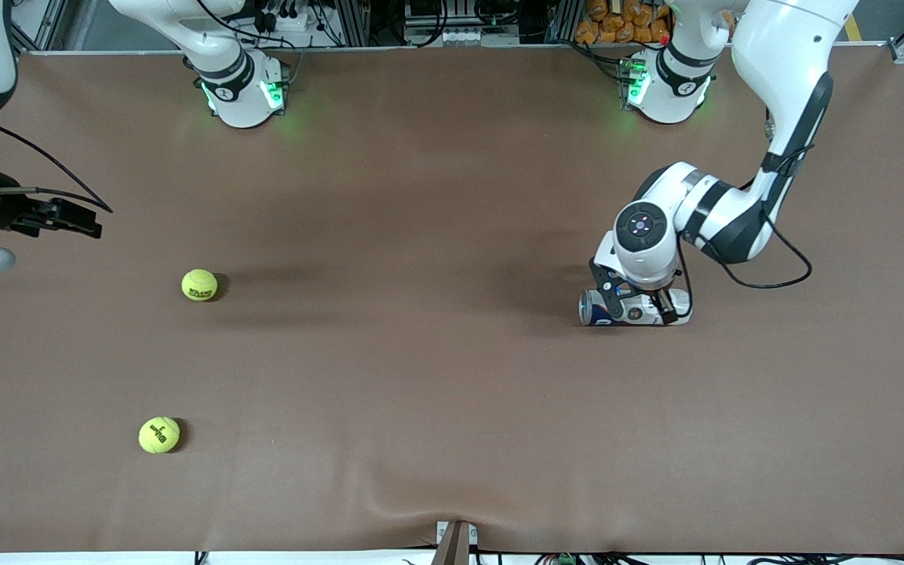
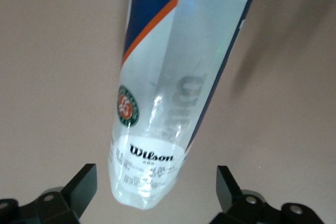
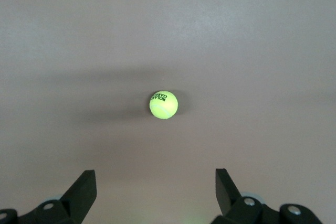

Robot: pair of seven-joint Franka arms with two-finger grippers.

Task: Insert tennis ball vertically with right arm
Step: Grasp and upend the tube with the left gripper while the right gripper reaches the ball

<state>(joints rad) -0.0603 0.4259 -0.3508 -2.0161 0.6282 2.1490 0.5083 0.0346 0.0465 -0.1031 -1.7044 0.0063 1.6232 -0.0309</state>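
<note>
Front view: a clear tennis ball can lies on its side on the brown table under the left gripper. Two tennis balls sit toward the right arm's end, one farther from the camera than the other. The right gripper hangs high.

Left wrist view: fingers spread around the can; no ball shows inside it.

Right wrist view: the gripper, spread wide, has one ball some way ahead of its fingers.

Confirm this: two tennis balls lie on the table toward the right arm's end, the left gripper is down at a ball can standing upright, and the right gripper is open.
One thing is wrong: the ball can lies on its side, not upright, as the front view shows. The rest holds: two tennis balls lie toward the right arm's end, the left gripper is down at the can, and the right gripper is open.
</note>
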